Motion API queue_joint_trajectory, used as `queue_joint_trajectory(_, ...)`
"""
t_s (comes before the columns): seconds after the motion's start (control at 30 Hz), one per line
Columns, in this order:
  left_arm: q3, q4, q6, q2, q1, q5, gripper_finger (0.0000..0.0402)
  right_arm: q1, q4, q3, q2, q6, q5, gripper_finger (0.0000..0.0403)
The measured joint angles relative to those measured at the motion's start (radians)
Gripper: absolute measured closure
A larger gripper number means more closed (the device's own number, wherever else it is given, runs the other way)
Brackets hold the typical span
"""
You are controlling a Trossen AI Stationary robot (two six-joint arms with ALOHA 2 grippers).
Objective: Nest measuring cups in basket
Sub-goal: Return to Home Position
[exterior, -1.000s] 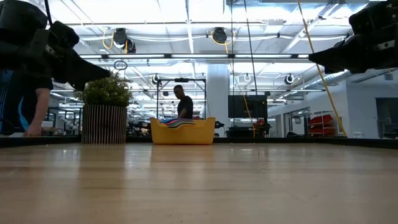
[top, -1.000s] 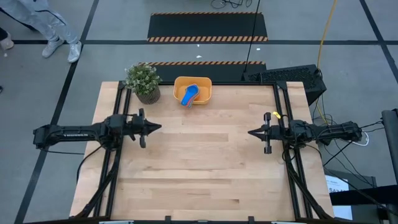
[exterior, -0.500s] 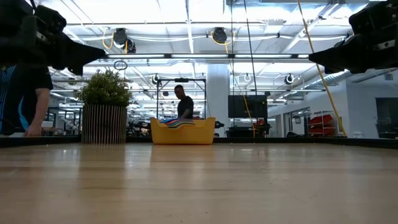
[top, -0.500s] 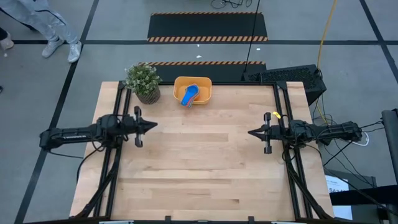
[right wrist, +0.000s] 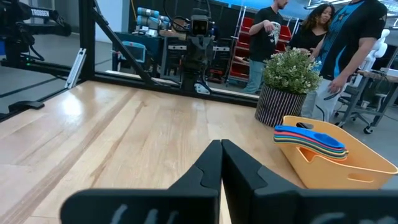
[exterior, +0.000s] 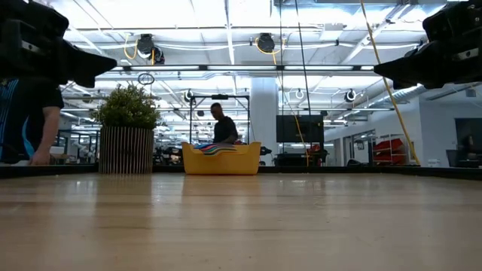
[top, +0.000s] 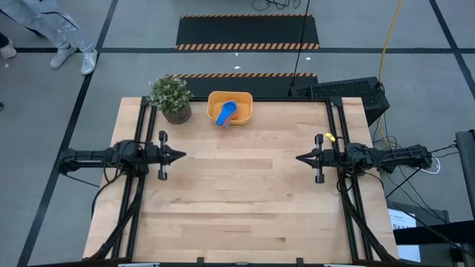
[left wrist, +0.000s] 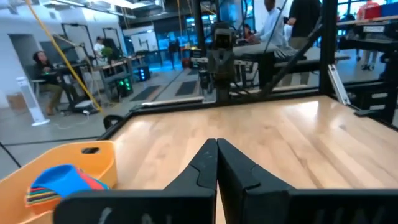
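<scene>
Shows the measuring cups (top: 226, 113) nested as one stack inside the basket (top: 242, 99), far centre, just right of the potted plant (top: 171, 96). Places left gripper (top: 181, 156) and right gripper (top: 299, 159) at opposite sides, well apart from it, with fingers pressed together, empty. Suggests nesting done, only parking of the arms left.

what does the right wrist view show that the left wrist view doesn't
Only the right wrist view: the potted plant beside the basket, and the left arm across the table. Only the left wrist view: the right arm at the table's far side. Both: the basket holding the stacked measuring cups, the table, and an own gripper shut, the left gripper and the right gripper.
</scene>
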Motion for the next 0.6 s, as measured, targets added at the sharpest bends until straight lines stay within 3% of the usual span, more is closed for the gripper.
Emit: queue_joint_trajectory(0.6, 0.000, -0.006, -0.045, 0.003, -0.048, -0.001, 0.0390, 0.000, 0.001, 0.000, 0.000, 0.000, 0.001, 0.0403)
